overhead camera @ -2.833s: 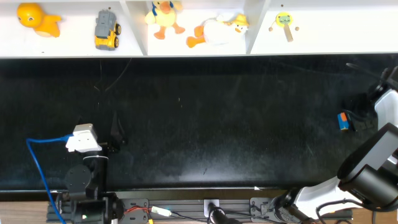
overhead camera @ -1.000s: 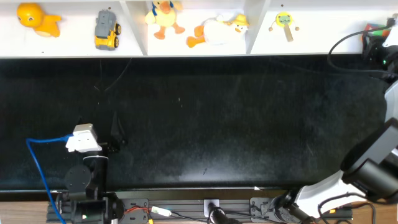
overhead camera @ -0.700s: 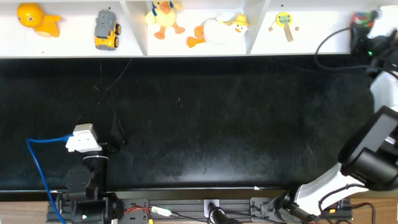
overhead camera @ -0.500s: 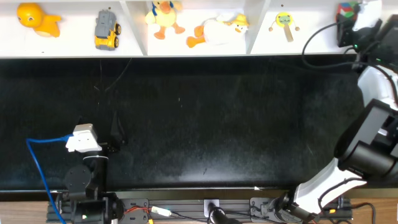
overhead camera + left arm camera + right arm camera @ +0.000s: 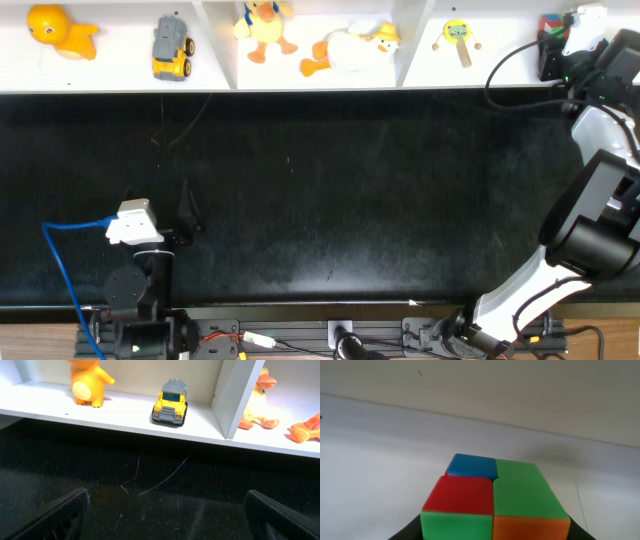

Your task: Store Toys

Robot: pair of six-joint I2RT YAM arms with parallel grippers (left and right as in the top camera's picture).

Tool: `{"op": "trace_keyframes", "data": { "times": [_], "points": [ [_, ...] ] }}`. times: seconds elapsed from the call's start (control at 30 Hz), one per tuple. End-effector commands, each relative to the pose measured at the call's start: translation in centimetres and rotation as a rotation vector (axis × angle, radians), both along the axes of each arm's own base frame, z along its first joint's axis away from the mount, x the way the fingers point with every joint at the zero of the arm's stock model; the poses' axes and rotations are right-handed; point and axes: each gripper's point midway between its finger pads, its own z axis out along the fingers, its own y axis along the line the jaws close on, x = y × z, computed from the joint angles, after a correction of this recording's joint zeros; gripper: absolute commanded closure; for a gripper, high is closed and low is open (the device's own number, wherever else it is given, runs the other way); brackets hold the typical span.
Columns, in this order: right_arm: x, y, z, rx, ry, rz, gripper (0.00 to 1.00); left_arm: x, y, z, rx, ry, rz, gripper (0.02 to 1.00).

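Right hand (image 5: 563,42) pinches a multicoloured cube (image 5: 492,505) in the shelf's (image 5: 120,78) far-right compartment.
Left hand (image 5: 165,522) is spread, over the black surface (image 5: 350,200) at near left.

The cube (image 5: 492,505) looks like smooth, faintly glossy plastic. The shelf (image 5: 380,445) is matt white, the desk (image 5: 350,190) matt, scuffed black.

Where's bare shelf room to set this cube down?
Bare shelf floor lies between the wooden toy and the cube held in the right gripper. The middle compartment is crowded with the yellow plush duck and white plush duck. The black table is mostly open.
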Motion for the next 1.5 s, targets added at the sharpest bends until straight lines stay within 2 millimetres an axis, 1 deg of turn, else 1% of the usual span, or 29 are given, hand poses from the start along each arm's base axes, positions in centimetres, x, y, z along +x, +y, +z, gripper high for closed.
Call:
{"op": "trace_keyframes", "data": {
  "times": [0.03, 0.1, 0.2, 0.27, 0.33, 0.37, 0.4, 0.53, 0.57, 0.63, 0.73, 0.83, 0.93, 1.0, 1.13, 1.23, 1.3, 1.4, 1.5],
  "points": [
    [-0.6, -0.2, -1.8, 0.027, 0.072, -0.019, 0.899, 0.0, 0.0, -0.1, -0.006, -0.007, 0.002, 0.02],
    [-0.9, -0.2, -2.4, 0.034, 0.101, -0.031, 0.744, 0.0, 0.0, -0.1, -0.006, -0.007, 0.002, 0.02],
    [-1.1, -0.3, -2.8, 0.036, 0.117, -0.039, 0.603, 0.0, 0.0, -0.1, -0.006, -0.007, 0.002, 0.02],
    [-1.1, -0.3, -2.7, 0.037, 0.116, -0.039, 0.492, 0.0, 0.0, -0.1, -0.006, -0.007, 0.002, 0.02],
    [-1.2, -0.3, -2.8, 0.038, 0.119, -0.039, 0.244, 0.0, 0.0, -0.1, -0.006, -0.007, 0.002, 0.02],
    [-1.2, -0.3, -2.8, 0.04, 0.121, -0.04, 0.185, 0.0, 0.0, -0.1, -0.006, -0.007, 0.002, 0.02],
    [-1.2, -0.3, -2.9, 0.05, 0.123, -0.045, 0.13, 0.0, 0.0, -0.1, -0.006, -0.007, 0.002, 0.02],
    [-1.2, -0.3, -2.6, 0.08, 0.121, -0.062, 0.02, 0.0, 0.0, -0.1, -0.006, -0.007, 0.002, 0.02],
    [-1.2, -0.3, -2.3, 0.09, 0.118, -0.067, 0.003, 0.0, 0.0, -0.1, -0.006, -0.007, 0.002, 0.02],
    [-1.3, -0.2, -1.2, 0.105, 0.103, -0.079, 0.003, 0.0, 0.0, -0.1, -0.006, -0.007, 0.002, 0.02],
    [-1.6, 0.0, 1.6, 0.105, 0.068, -0.085, 0.001, 0.0, 0.0, -0.1, -0.006, -0.007, 0.002, 0.02],
    [-2.7, 0.4, 5.2, 0.125, 0.048, -0.113, 0.003, 0.0, 0.0, -0.1, -0.006, -0.007, 0.002, 0.02],
    [-4.7, 0.1, 7.6, 0.166, 0.07, -0.214, 0.003, 0.0, 0.0, -0.1, -0.006, -0.007, 0.002, 0.02],
    [-6.5, 0.0, 8.9, 0.207, 0.102, -0.29, 0.003, 0.0, 0.0, -0.1, -0.006, -0.007, 0.002, 0.02],
    [-10.3, 1.3, 10.5, 0.333, 0.178, -0.394, 0.003, 0.0, 0.0, -0.1, -0.006, -0.007, 0.002, 0.02],
    [-13.3, 3.1, 10.7, 0.419, 0.266, -0.433, 0.005, 0.0, 0.0, -0.1, -0.006, -0.007, 0.002, 0.02],
    [-15.0, 4.7, 10.5, 0.44, 0.33, -0.414, 0.005, 0.0, 0.0, -0.1, -0.006, -0.007, 0.002, 0.02],
    [-16.6, 8.0, 10.5, 0.427, 0.404, -0.312, 0.003, 0.0, 0.0, -0.1, -0.006, -0.007, 0.002, 0.02],
    [-17.9, 12.5, 10.8, 0.375, 0.454, -0.134, 0.003, 0.0, 0.0, -0.1, -0.006, -0.007, 0.002, 0.02]
  ]
}}
